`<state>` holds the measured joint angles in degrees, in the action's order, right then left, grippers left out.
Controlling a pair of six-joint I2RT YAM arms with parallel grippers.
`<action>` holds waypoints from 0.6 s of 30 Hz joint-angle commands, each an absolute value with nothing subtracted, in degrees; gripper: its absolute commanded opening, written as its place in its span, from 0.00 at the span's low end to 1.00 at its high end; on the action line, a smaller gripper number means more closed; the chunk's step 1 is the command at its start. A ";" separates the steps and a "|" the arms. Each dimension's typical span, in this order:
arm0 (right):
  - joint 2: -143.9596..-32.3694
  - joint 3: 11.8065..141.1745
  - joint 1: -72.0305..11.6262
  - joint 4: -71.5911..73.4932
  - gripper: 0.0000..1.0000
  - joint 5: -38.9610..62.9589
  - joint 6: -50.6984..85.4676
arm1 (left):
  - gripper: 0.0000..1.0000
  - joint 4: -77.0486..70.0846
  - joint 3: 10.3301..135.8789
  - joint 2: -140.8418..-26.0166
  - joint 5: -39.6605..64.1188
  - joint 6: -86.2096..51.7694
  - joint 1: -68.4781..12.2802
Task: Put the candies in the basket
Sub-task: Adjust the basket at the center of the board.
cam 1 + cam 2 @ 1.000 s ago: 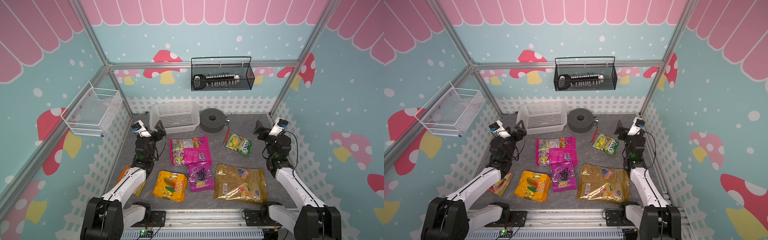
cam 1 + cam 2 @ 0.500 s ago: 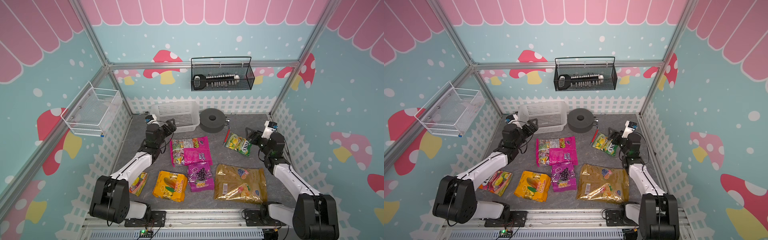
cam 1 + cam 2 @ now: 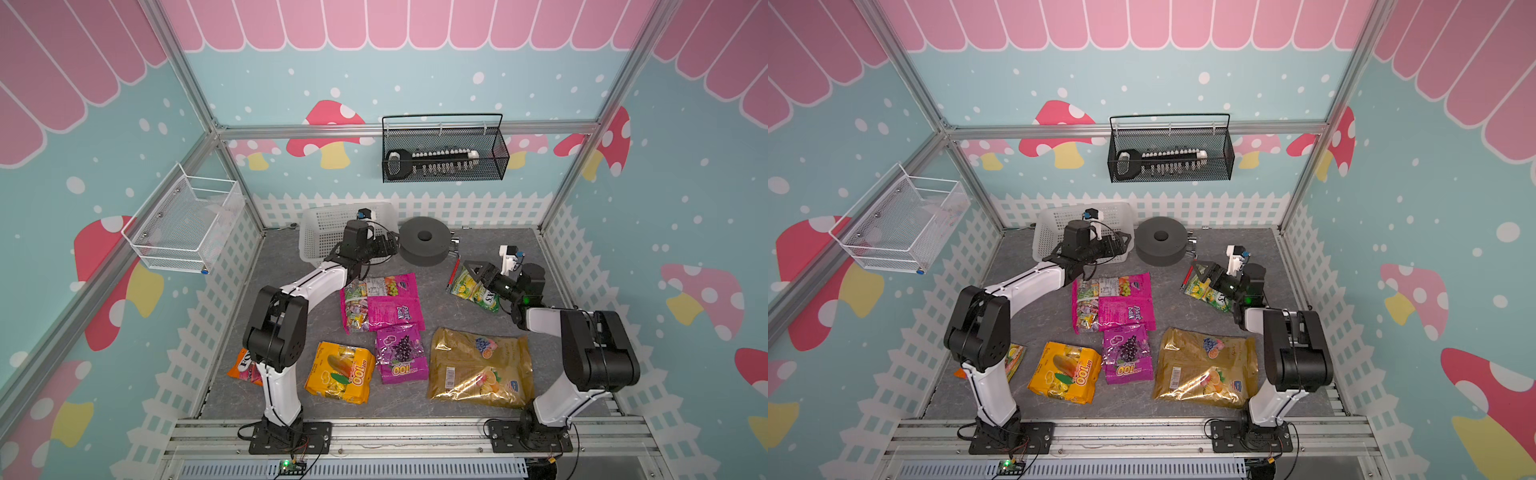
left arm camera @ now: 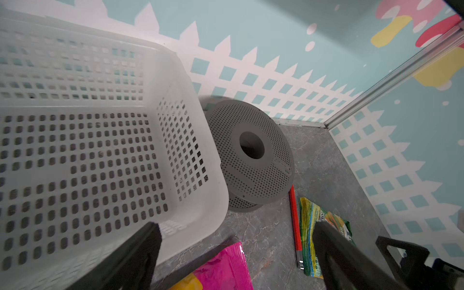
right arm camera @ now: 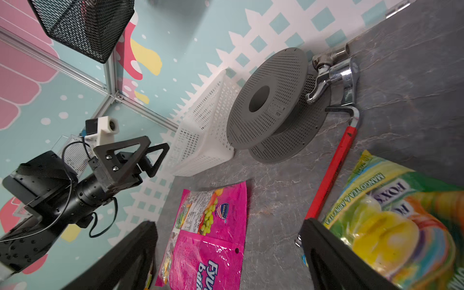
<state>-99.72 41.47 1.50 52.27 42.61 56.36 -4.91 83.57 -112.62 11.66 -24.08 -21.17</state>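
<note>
"Where were the candies (image 3: pixel 380 301)?"

"Flat on the table (image 3: pixel 282 291), in front of the white basket (image 3: pixel 328 224)."

"And the pincers?"

"Both wide, holding nothing. The left pincer (image 3: pixel 392 245) hung by the basket's corner, and the right pincer (image 3: pixel 471 270) over the green-yellow bag (image 3: pixel 478 293)."

From the middle bag (image 3: pixel 382 303), the basket (image 3: pixel 324 226) is sitting at 11 o'clock, the spool (image 3: pixel 424 245) at 1, the small bag (image 3: pixel 476 293) at 3 beside my right gripper (image 3: pixel 473 269); the grape bag (image 3: pixel 401 353) is lying at 6, touching it.

Purple bag (image 3: pixel 401 353) and orange bag (image 3: pixel 340 372) read "100"; green-yellow bag (image 5: pixel 391 226) perhaps "MANGO TEA".
</note>
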 commanded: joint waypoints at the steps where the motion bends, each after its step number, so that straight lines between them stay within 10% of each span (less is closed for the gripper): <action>1: -105.19 45.01 1.35 64.09 0.91 45.86 64.26 | 0.98 -0.86 89.85 -116.67 14.15 -21.46 -22.82; 18: -126.25 65.56 -2.31 60.08 0.80 42.86 71.51 | 0.98 5.25 103.78 -129.94 6.66 -24.54 -25.48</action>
